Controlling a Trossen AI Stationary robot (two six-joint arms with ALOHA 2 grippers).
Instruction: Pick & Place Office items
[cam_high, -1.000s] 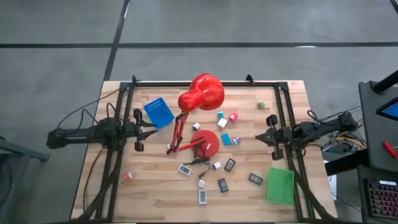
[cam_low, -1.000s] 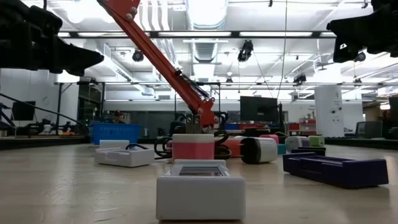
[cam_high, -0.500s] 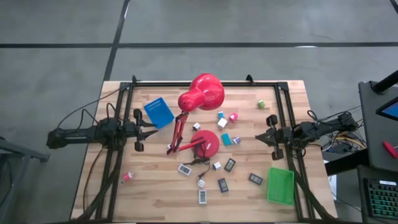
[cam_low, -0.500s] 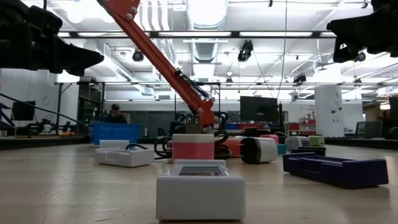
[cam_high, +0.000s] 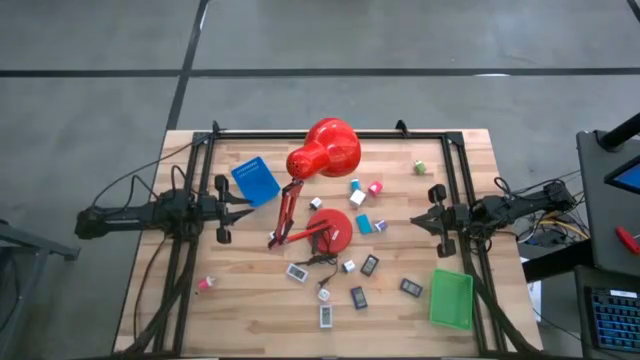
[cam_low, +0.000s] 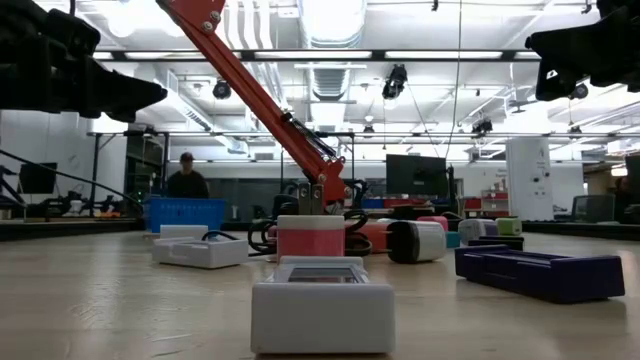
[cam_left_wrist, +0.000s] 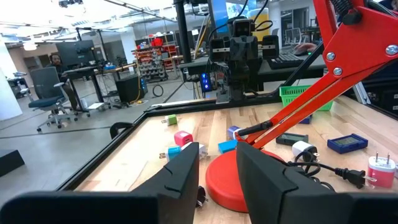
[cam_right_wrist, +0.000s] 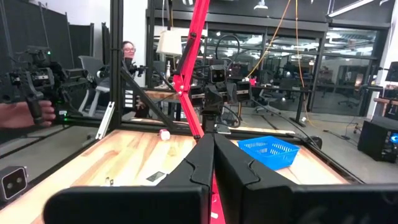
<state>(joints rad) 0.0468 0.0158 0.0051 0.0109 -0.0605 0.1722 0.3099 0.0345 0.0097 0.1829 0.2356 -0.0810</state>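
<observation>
The office items lie scattered on the wooden table around the lamp. Among them are a pink block (cam_high: 205, 284), a green block (cam_high: 421, 168), a teal block (cam_high: 364, 224), white flat rectangles (cam_high: 326, 315) and dark ones (cam_high: 358, 297). My left gripper (cam_high: 245, 205) hovers level at the table's left side, open, with nothing between its fingers (cam_left_wrist: 180, 177). My right gripper (cam_high: 415, 222) hovers at the right side, shut and holding nothing, its fingers (cam_right_wrist: 202, 165) pressed together. In the low view a white rectangle (cam_low: 322, 300) lies nearest.
A big red desk lamp stands mid-table on its round base (cam_high: 330, 228), head (cam_high: 325, 148) toward the far edge, cord (cam_high: 318, 262) trailing near. A blue tray (cam_high: 255, 180) lies far left, a green tray (cam_high: 450, 298) near right. Black frame rails (cam_high: 190, 250) flank the table.
</observation>
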